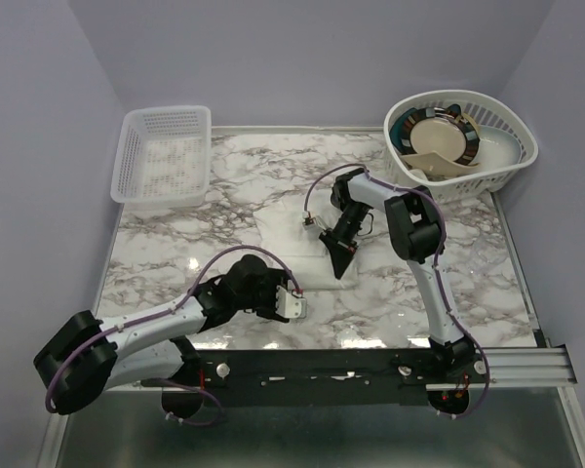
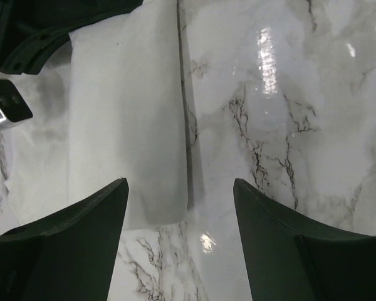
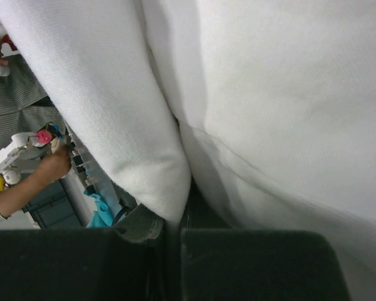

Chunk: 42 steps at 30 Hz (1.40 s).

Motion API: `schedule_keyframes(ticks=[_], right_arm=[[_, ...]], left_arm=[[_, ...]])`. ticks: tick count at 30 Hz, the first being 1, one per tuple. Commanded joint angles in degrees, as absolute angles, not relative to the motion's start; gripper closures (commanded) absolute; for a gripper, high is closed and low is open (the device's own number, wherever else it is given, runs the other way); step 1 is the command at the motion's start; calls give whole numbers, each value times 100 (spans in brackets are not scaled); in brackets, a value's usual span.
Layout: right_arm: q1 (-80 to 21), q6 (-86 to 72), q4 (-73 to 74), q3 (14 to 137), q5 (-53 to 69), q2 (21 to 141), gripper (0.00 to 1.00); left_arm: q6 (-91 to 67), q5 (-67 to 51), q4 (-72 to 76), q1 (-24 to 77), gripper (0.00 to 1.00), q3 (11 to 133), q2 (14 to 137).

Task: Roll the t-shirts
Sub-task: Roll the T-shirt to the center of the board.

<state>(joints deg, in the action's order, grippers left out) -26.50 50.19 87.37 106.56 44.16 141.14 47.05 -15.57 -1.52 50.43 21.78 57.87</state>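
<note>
A white t-shirt [image 1: 288, 249] lies folded flat as a pale rectangle on the middle of the marble table. In the left wrist view its smooth panel [image 2: 125, 113] ends in a straight right edge and a near corner. My left gripper [image 1: 294, 304] is open and empty, and hovers just above that near corner [image 2: 180, 182]. My right gripper [image 1: 339, 263] is at the shirt's right edge, pointing down. In its own view it [image 3: 178, 229] is shut, with white fabric [image 3: 269, 94] pinched into the seam between its fingers. No printed graphic shows.
A white rectangular mesh basket [image 1: 166, 151] stands at the back left. A round white basket [image 1: 512, 161] holding plates stands at the back right, close behind the right arm. A dark part of the right arm [image 2: 50, 25] is at the far end of the shirt.
</note>
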Motion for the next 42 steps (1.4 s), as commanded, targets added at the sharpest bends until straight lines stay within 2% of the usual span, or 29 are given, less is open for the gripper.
schedule_keyframes(ticks=[1,8,15,19,24,25,26,29,31,33,34,35,36,37,42], right_arm=[[-2619,5142,8745,10643,3472,14572,89],[-2628,4764,8745,10828,3366,14748,85],[-2628,4711,8754,10863,3349,14783,83],[-2628,4693,8754,10863,3349,14783,82],[-2628,4676,8754,10890,3349,14801,81],[-2628,4667,8754,10890,3340,14801,81],[-2628,4658,8754,10881,3331,14801,80],[-2628,4641,8745,10881,3331,14801,75],[-2628,4684,8745,10837,3348,14775,67],[-2619,4824,8745,10767,3357,14643,54],[-2619,4869,8728,10732,3410,14564,33],[-2610,4921,8736,10644,3445,14476,12],[-2584,4948,8728,10617,3480,14258,0],[-2558,4948,8736,10617,3524,14143,0],[-2487,4878,8736,10582,3779,13159,0]], left_arm=[[4210,-1169,799,5062,24,2277,6188],[4868,-880,957,5115,17,1881,6459],[5458,-607,1090,5107,18,1661,6881],[5677,-606,1134,5106,28,1635,7084],[5775,-449,950,5106,34,1906,7742],[5714,-396,845,5115,42,2133,7865],[5617,-361,705,5107,46,2231,8058],[5414,-553,424,5063,51,2425,8121],[5326,-755,256,5045,55,2565,8138],[5274,-887,-157,5019,60,2698,8209],[5204,-940,-289,5010,69,2829,8235],[5168,-1097,-525,4966,71,2882,8253],[5142,-1186,-623,4940,72,2926,8236],[5098,-1265,-728,4913,74,3005,8227],[4765,-2159,-1458,4476,76,3409,8218]])
